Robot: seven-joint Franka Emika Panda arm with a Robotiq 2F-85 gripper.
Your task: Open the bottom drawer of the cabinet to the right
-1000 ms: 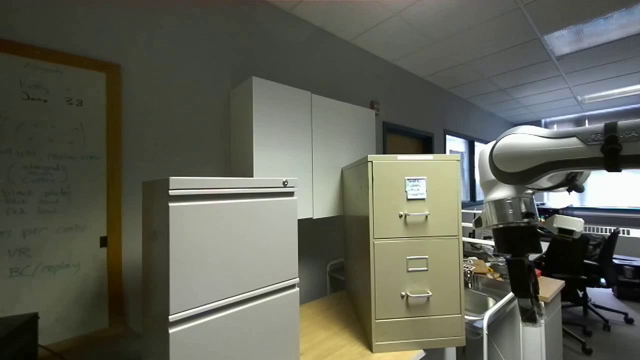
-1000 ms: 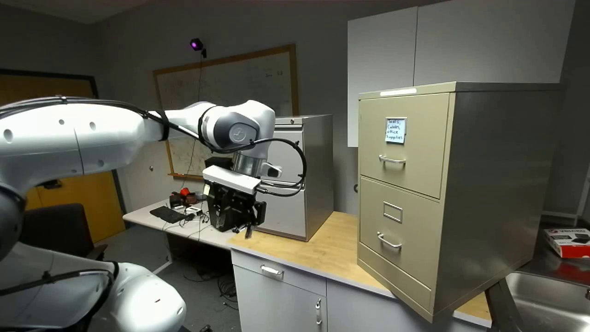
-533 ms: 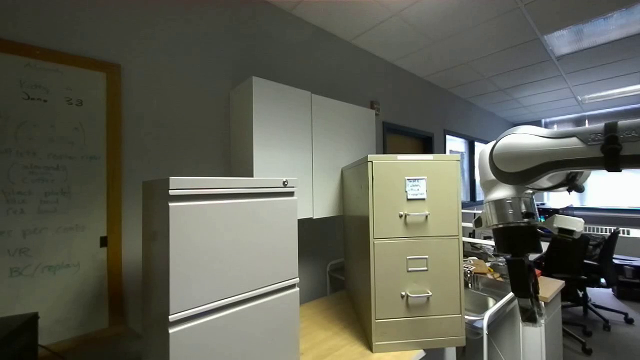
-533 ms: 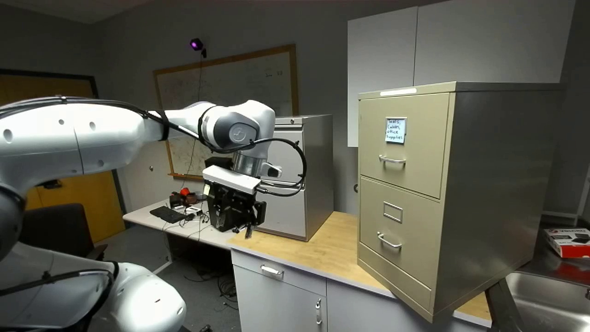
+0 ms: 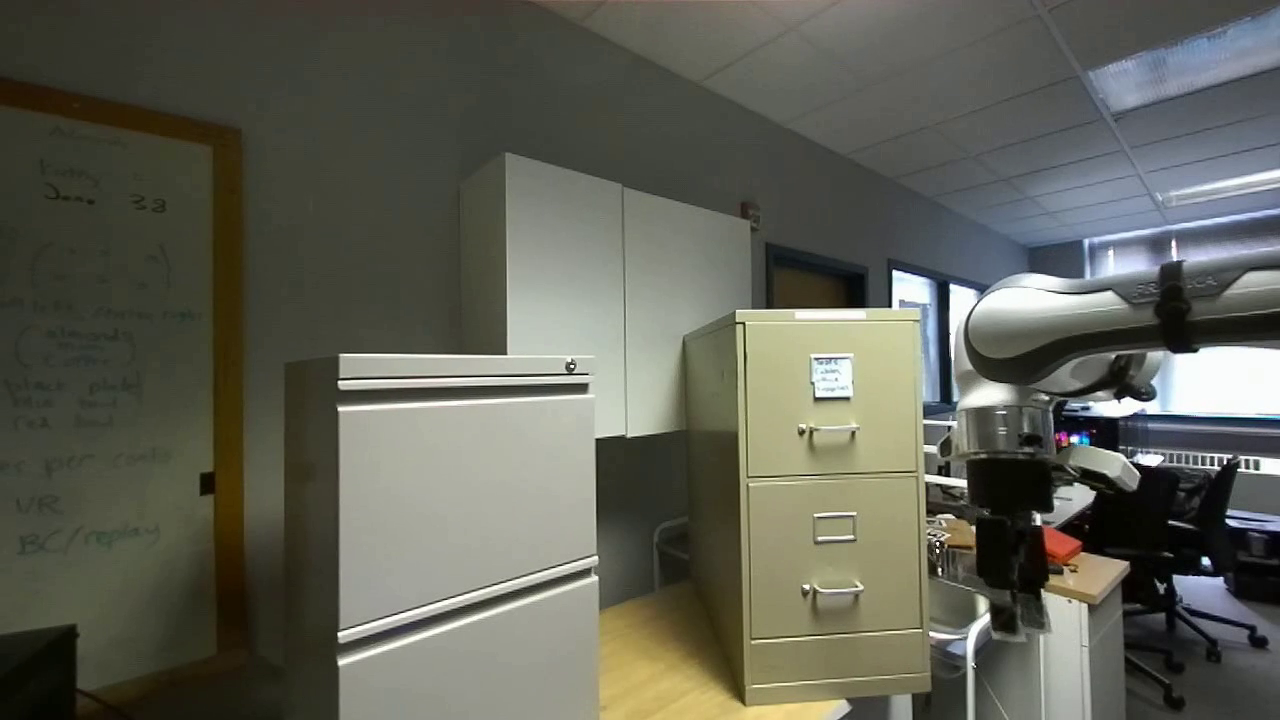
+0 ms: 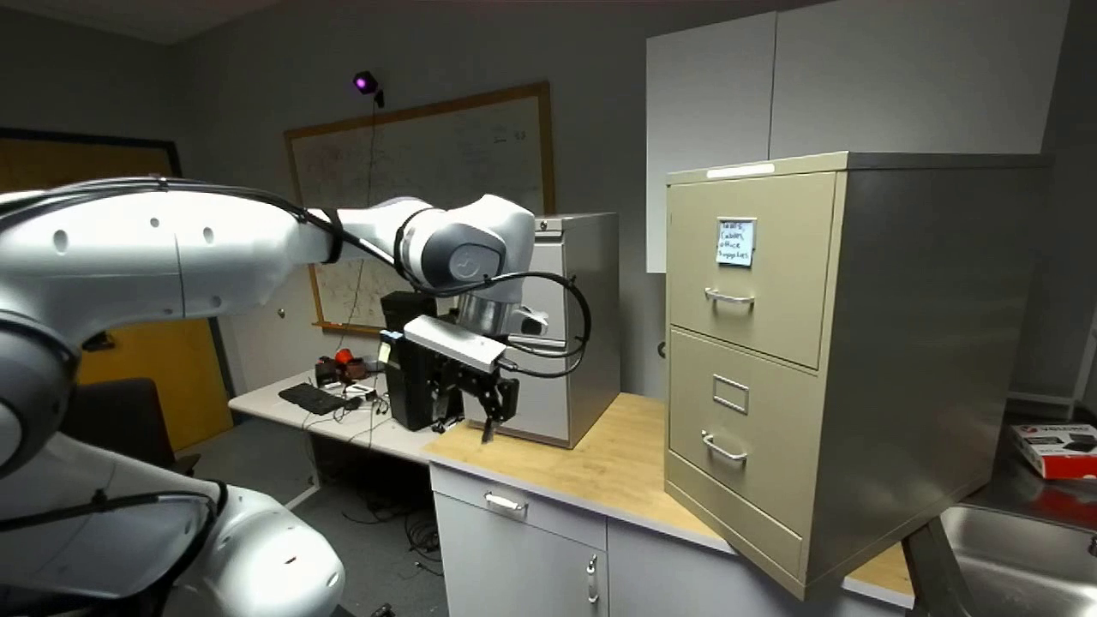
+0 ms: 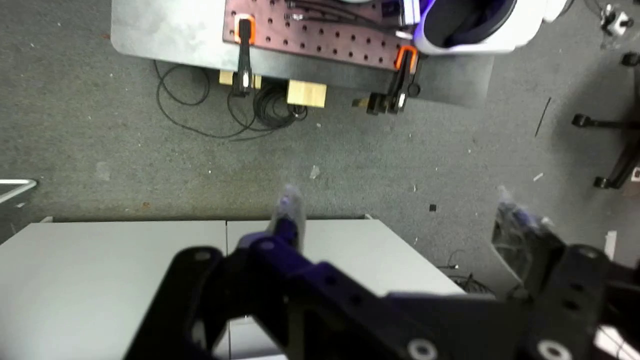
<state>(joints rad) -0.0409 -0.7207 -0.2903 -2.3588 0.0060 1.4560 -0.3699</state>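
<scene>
The beige filing cabinet (image 5: pixel 715 500) stands on the counter and also shows in an exterior view (image 6: pixel 917 360). Its bottom drawer (image 5: pixel 785 555) is closed, with a label holder and a silver handle (image 5: pixel 836 590). The drawer (image 6: pixel 771 437) and its handle (image 6: pixel 722 447) show in an exterior view too. My gripper (image 7: pixel 398 197) is open and empty in the wrist view, its fingers wide apart. It points down in both exterior views (image 5: pixel 1020 615) (image 6: pixel 489 427). It hangs in front of the cabinets, apart from the drawer handle. The cabinet is out of the wrist view.
A pale grey two-drawer cabinet (image 5: pixel 465 500) stands beside the beige one on the wooden counter (image 6: pixel 617 437). White wall cupboards (image 6: pixel 900 77) hang above. A sink (image 6: pixel 1028 557) and a red box (image 6: pixel 1063 450) are on the far side. The wrist view shows floor (image 7: pixel 375 165) and clamps (image 7: pixel 243 55).
Over the last half second the arm and open gripper have shifted left in an exterior view, nearer the beige cabinet, and right in an exterior view. The gripper has turned slightly. The drawers have not moved.
</scene>
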